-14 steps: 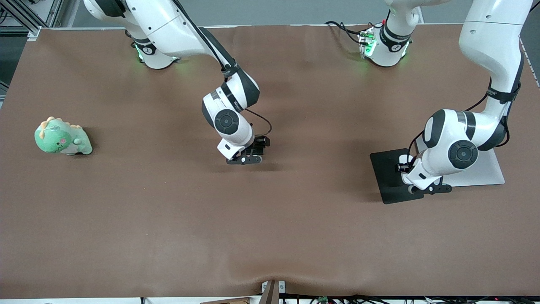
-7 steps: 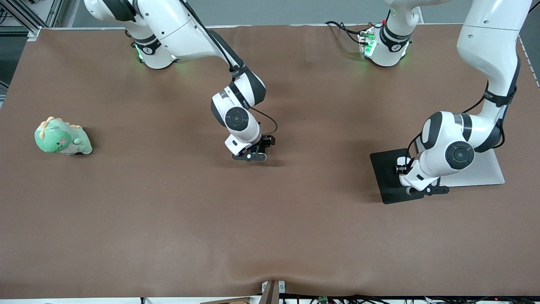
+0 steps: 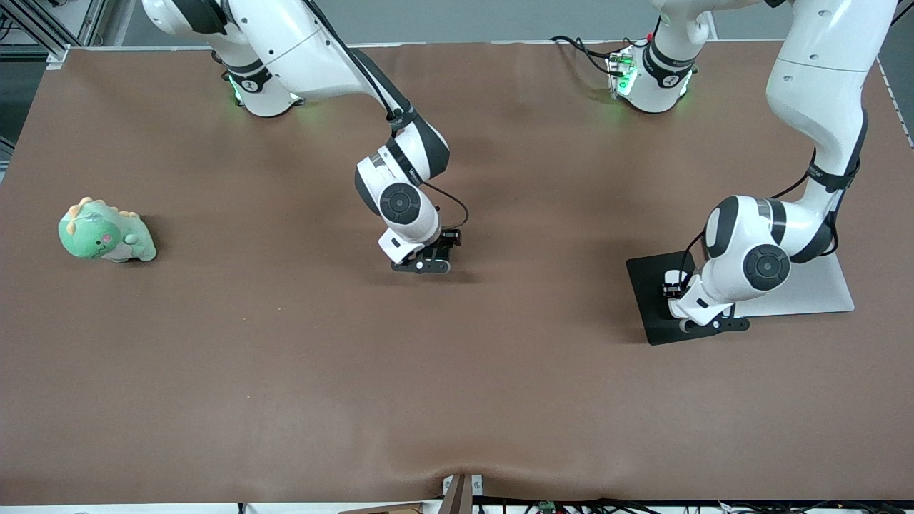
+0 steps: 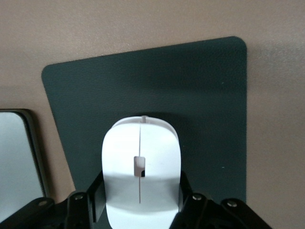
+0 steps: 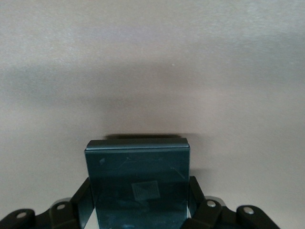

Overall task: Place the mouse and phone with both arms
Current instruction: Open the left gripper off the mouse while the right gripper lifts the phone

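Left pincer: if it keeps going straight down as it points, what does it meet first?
The left pincer, shut on the mouse, points at the black mouse pad; the mouse would likely touch the pad first, though the gap is unclear.

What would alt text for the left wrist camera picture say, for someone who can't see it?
A white mouse is clamped between the left gripper's black fingers, over a dark mouse pad on the brown table. A grey slab with a dark rim lies beside the pad.
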You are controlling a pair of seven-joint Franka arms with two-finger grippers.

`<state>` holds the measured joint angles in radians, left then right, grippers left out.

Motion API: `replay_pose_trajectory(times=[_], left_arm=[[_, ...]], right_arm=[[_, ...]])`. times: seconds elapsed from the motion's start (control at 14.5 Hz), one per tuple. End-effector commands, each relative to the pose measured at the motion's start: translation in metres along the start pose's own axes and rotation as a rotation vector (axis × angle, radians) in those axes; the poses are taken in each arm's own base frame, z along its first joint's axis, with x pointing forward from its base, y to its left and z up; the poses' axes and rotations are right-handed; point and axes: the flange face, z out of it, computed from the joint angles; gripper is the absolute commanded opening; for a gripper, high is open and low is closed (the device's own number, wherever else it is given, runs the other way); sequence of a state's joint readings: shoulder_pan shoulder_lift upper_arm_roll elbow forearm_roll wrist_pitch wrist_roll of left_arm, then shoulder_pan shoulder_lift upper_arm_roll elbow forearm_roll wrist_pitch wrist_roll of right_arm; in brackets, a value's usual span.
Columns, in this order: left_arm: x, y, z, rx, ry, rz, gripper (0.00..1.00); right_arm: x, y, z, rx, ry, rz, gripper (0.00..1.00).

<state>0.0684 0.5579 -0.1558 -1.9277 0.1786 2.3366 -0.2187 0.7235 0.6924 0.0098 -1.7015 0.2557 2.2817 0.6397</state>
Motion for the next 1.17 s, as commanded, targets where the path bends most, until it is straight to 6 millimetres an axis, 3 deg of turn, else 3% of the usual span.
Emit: replay_pose_trajectory(times=[0.0, 0.14, 0.21, 0.28, 0.41, 0.48, 0.55, 0.69, 0.9, 1.1], left_arm=[[-0.004, 0.001, 0.006, 0.003, 0.025, 0.021, 0.56], [-0.005, 0.002, 0.009, -0.001, 0.026, 0.021, 0.6], [-0.005, 0.002, 0.01, -0.001, 0.028, 0.02, 0.68], [-0.004, 0.004, 0.009, -0.004, 0.031, 0.006, 1.0], [-0.003, 0.006, -0.002, -0.004, 0.043, -0.001, 1.0], [-0.001, 0.003, -0.017, -0.004, 0.064, -0.006, 1.0], [0.001, 0.001, -0.046, -0.008, 0.105, -0.018, 1.0], [0.005, 0.016, -0.114, -0.027, 0.162, -0.017, 1.0], [0.004, 0.007, -0.219, -0.026, 0.178, -0.048, 1.0], [-0.036, -0.005, -0.358, -0.019, 0.226, -0.068, 1.0]], right_arm=[[0.009, -0.002, -0.031, 0.008, -0.022, 0.073, 0.0], [0.023, 0.011, -0.045, 0.023, -0.011, 0.105, 0.0], [0.027, 0.014, -0.046, 0.023, -0.009, 0.109, 0.0], [0.031, 0.019, -0.046, 0.022, -0.007, 0.117, 0.0], [0.042, 0.038, -0.054, 0.012, -0.017, 0.146, 0.0], [0.047, 0.049, -0.058, 0.0, -0.024, 0.158, 0.0], [0.055, 0.06, -0.066, -0.004, -0.012, 0.172, 0.0], [0.065, 0.084, -0.069, -0.01, -0.009, 0.179, 0.0], [0.072, 0.114, -0.083, -0.012, -0.003, 0.172, 0.0], [0.079, 0.162, -0.093, -0.06, 0.026, 0.155, 0.0]])
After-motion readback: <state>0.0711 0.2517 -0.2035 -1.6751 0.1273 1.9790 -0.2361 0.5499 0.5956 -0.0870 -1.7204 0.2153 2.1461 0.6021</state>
